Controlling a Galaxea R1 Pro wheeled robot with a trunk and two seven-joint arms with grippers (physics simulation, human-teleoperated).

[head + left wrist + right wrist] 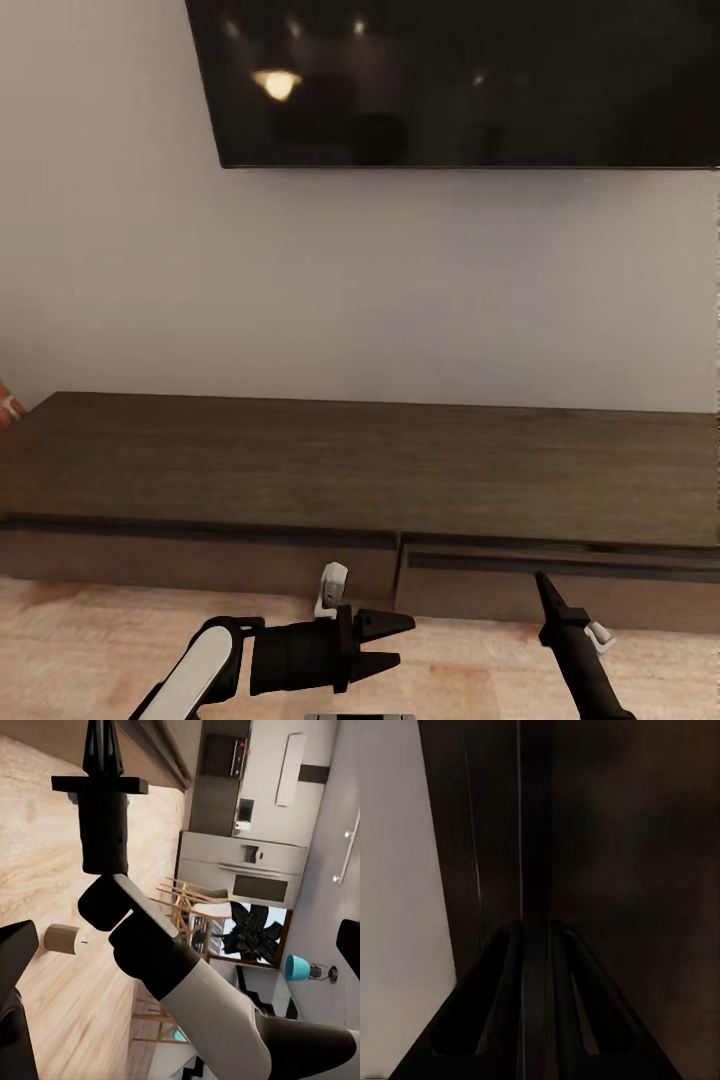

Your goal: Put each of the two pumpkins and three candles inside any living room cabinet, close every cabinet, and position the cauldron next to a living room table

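Dark-brown cabinet point(360, 470) directly ahead, drawer front's edge in right gripper's point(541, 581) shut jaws.

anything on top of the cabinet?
The cabinet top looks bare across the visible stretch; something orange-and-white shows by its left end. The drawers' insides are hidden.

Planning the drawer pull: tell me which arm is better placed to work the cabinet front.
Right, probably. The right claw is closed on the top edge of the right drawer's front. The left claw is open and points sideways, short of it.
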